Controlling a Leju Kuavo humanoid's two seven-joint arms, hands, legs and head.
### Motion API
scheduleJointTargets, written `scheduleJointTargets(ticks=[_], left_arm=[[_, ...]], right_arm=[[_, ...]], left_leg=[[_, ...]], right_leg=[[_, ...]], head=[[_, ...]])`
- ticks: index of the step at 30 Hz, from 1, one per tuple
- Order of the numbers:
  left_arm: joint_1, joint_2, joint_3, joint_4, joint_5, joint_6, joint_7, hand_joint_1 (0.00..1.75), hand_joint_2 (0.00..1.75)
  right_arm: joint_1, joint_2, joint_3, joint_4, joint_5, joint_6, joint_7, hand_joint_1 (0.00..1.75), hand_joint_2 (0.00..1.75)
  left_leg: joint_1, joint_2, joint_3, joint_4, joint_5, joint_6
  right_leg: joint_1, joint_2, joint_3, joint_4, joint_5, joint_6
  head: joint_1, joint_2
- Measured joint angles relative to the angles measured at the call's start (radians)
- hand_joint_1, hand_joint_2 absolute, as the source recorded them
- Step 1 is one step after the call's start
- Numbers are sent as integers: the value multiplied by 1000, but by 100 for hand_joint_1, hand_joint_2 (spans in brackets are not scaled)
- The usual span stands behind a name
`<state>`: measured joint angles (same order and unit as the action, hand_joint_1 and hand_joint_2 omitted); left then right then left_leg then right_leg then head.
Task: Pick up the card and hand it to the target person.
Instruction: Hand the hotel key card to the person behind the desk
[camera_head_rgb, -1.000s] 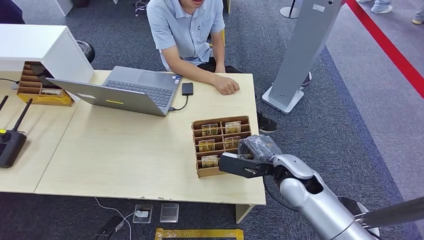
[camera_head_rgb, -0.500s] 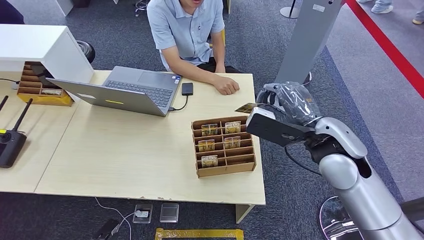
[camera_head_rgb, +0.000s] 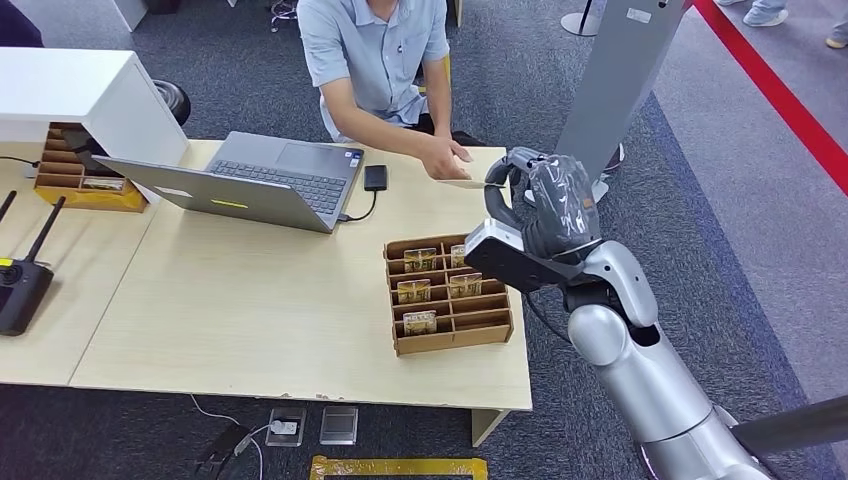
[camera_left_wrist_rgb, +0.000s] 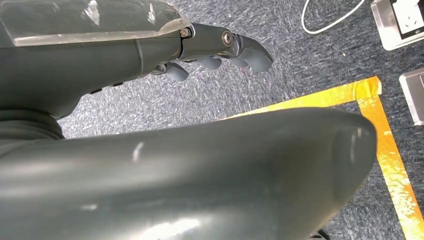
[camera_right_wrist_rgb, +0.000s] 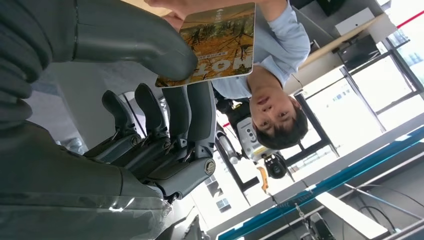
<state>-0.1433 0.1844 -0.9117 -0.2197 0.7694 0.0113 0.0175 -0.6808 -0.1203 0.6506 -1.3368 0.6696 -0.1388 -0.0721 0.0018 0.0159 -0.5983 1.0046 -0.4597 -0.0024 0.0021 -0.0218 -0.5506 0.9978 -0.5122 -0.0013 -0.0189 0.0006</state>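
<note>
Right hand (camera_head_rgb: 545, 205) now reaches further toward the person (camera_head_rgb: 378, 60), pinching one card (camera_right_wrist_rgb: 215, 44); their hand (camera_head_rgb: 445, 160) touches it. Left hand (camera_left_wrist_rgb: 200, 50) hangs open.

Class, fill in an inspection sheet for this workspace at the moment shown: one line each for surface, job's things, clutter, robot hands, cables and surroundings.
Surface: light wooden table, joined by a second table on the left.
Job's things: card pinched in the right robot hand, held out to the seated person, whose hand reaches its far edge; brown card rack holds more cards.
Clutter: open laptop, small black box, second rack, black antenna device.
Robot hands: right holds the card; left robot hand hangs over the carpet, holding nothing.
Cables: one from laptop to small black box; a white one on the floor.
Surroundings: grey carpet, grey floor stand, red floor line.
</note>
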Motion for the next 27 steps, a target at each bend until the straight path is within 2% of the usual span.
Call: scheduleJointTargets(ticks=[6,21,25,27], left_arm=[[0,0,0,0,0,1,2,0,0],[1,0,0,0,0,1,3,0,0],[3,0,0,0,2,1,1,0,175],[3,0,0,0,1,1,-2,0,175]], right_arm=[[-1,31,2,84,-14,-46,-8,141,175],[-7,66,5,176,-22,-66,-6,141,175],[-11,73,8,193,-29,-73,-7,0,175],[-15,75,10,202,-34,-77,-10,0,175]], left_leg=[[0,0,0,0,0,0],[0,0,0,0,0,0],[0,0,0,0,0,0],[0,0,0,0,0,0]], right_leg=[[0,0,0,0,0,0],[0,0,0,0,0,0],[0,0,0,0,0,0],[0,0,0,0,0,0]], head=[[0,0],[0,0],[0,0],[0,0]])
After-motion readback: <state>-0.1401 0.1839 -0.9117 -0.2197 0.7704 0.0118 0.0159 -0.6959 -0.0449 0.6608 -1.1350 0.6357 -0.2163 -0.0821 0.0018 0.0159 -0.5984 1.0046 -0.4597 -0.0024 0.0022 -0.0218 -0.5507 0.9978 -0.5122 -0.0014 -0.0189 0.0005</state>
